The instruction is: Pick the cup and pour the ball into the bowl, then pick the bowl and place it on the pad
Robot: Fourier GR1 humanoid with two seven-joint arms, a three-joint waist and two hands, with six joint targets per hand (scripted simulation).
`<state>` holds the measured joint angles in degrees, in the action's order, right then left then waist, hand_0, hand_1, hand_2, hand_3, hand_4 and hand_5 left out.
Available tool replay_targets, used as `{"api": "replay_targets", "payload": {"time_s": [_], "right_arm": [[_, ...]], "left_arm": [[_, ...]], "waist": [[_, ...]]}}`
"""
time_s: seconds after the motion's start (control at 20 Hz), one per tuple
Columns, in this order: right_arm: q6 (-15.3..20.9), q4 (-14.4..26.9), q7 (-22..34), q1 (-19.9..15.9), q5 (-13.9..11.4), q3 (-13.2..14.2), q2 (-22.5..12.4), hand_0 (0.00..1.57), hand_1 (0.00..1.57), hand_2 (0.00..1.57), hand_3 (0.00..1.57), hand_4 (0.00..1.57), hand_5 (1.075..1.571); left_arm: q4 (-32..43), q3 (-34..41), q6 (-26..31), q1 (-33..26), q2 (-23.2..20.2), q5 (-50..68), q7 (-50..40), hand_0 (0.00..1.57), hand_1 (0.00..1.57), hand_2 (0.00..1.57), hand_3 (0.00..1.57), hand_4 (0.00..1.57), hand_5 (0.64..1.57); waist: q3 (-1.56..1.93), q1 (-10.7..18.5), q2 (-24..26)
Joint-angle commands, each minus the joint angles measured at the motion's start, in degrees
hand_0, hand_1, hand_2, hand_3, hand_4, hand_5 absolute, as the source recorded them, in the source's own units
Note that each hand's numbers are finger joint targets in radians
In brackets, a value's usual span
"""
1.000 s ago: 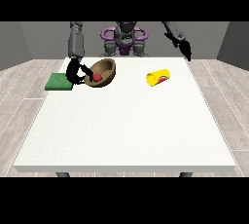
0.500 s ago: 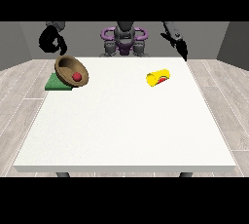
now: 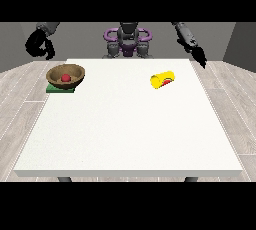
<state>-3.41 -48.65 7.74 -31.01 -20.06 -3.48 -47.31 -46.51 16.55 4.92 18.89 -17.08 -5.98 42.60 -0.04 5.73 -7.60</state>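
The brown wooden bowl (image 3: 65, 76) sits upright on the green pad (image 3: 60, 88) near the far corner of the white table (image 3: 130, 134) at the view's left, and the red ball (image 3: 65, 78) lies inside it. The hand at the view's left (image 3: 39, 44) hangs raised above and just outward of the bowl, clear of it and of the table edge, with its fingers curled inward around nothing. The bowl and pad lie below this hand and slightly toward the table's middle.

The yellow cup (image 3: 163, 80) lies on its side on the table, its open mouth turned toward the view's left and a red patch on its outside. It rests well apart from the bowl, below and inward of the hand at the view's right (image 3: 199, 56). That hand is lifted off the table near the far edge, pointing downward; whether its fingers are apart or together cannot be told.
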Motion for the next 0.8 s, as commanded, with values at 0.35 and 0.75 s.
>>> {"api": "replay_targets", "payload": {"time_s": [0.35,0.75], "right_arm": [[14.43,16.25,-18.87,1.35,3.56,12.60,2.20,1.57,1.57,1.57,1.57,1.32,1.553],[7.02,22.10,-15.33,-5.28,15.06,22.37,5.54,1.57,1.57,1.57,1.26,0.64,1.378]], "left_arm": [[-6.24,7.93,9.32,1.72,-9.61,9.58,4.21,0.00,0.00,0.00,0.00,0.88,1.173],[-7.60,9.43,10.72,0.50,-10.74,11.97,2.95,0.00,0.00,0.00,0.00,0.86,1.168]], "waist": [[0.34,3.16,-15.33],[0.24,2.14,-16.02]]}}
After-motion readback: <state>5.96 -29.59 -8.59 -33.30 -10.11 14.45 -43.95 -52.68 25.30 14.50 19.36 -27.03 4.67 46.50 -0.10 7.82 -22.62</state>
